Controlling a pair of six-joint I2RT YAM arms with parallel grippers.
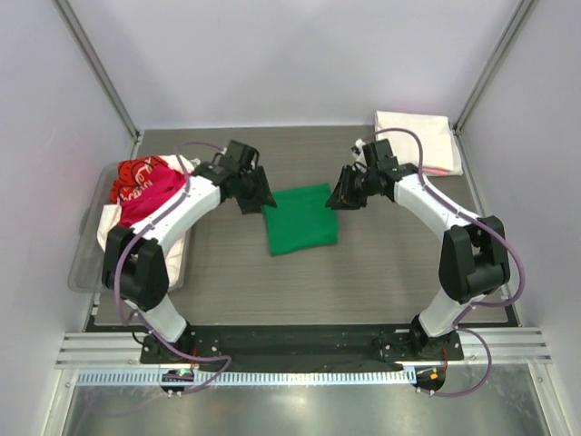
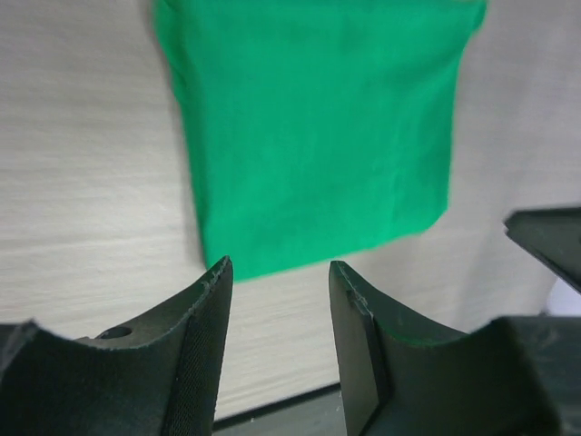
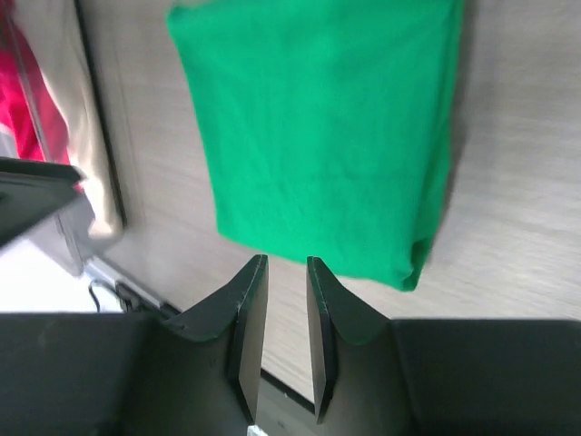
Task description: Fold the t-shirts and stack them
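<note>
A bright green t-shirt [image 1: 301,219] lies folded into a flat square in the middle of the table, also seen as green t-shirt [image 2: 318,127] and green t-shirt [image 3: 327,136]. My left gripper [image 1: 257,198] hovers just off its left edge, jaws open and empty [image 2: 277,272]. My right gripper [image 1: 343,194] hovers off its right edge, jaws a narrow gap apart with nothing between them [image 3: 287,265]. Magenta-red and white t-shirts [image 1: 145,186] are heaped in the clear bin at the left. Folded white and pink t-shirts [image 1: 418,141] are stacked at the back right.
The clear plastic bin [image 1: 86,263] stands along the table's left edge beside the left arm. White walls and metal posts enclose the table. The right arm's base [image 1: 396,346] stands near the front right.
</note>
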